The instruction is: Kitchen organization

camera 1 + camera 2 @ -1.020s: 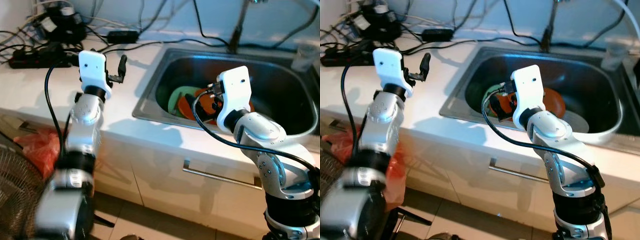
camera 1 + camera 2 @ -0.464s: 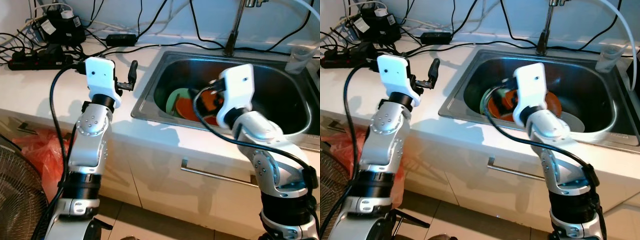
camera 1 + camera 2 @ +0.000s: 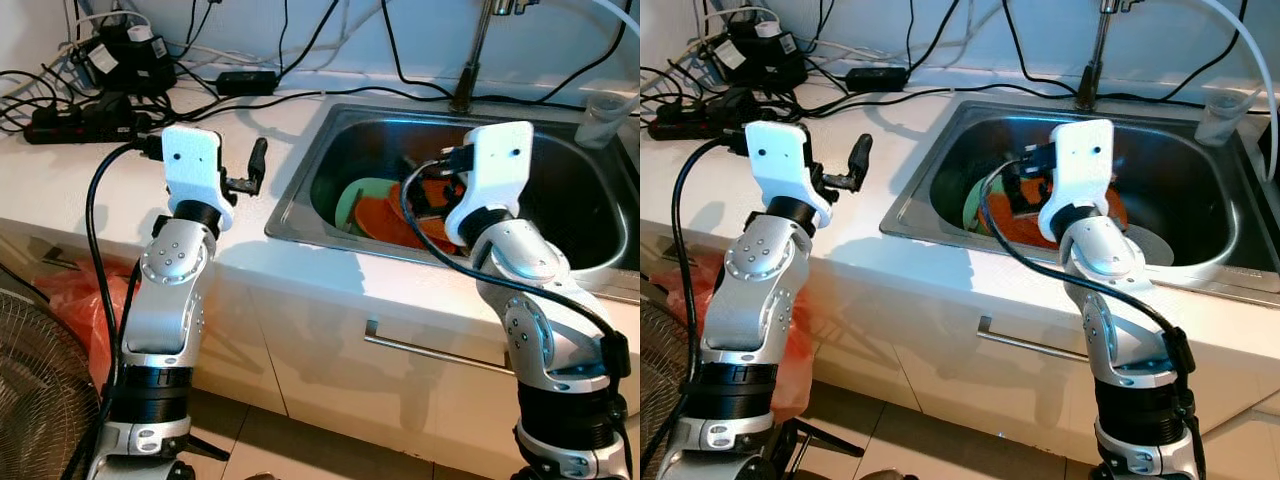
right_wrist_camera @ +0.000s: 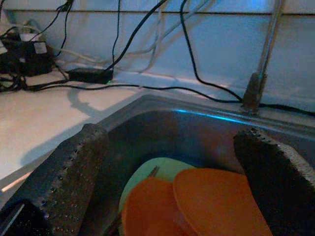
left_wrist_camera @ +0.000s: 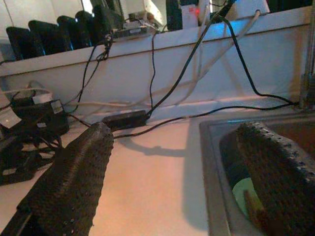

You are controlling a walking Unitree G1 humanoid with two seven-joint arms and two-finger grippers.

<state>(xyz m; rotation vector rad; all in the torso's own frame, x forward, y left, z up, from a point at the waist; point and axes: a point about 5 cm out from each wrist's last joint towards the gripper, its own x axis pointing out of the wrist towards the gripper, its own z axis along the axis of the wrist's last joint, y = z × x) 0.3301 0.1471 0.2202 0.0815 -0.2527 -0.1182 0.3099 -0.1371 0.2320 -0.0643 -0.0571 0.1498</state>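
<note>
Sink (image 3: pixel 300 195) sits right of the counter (image 3: pixel 90 170) and holds orange plates (image 4: pixel 206 201) over a green plate (image 3: pixel 352 196). Right gripper (image 4: pixel 167 182) hangs above the plates, jaws wide, empty. Left gripper (image 5: pixel 172 182) hangs over the counter, jaws wide, empty.

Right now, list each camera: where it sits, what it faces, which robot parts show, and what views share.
Left eye: head, looking down at the sink; both arms, left tool over the counter.
Right eye: same scene, right tool over the plates.
Left wrist: along open fingers toward counter and cables.
Right wrist: along open fingers at orange plates.
Shared: sink and plates.
</note>
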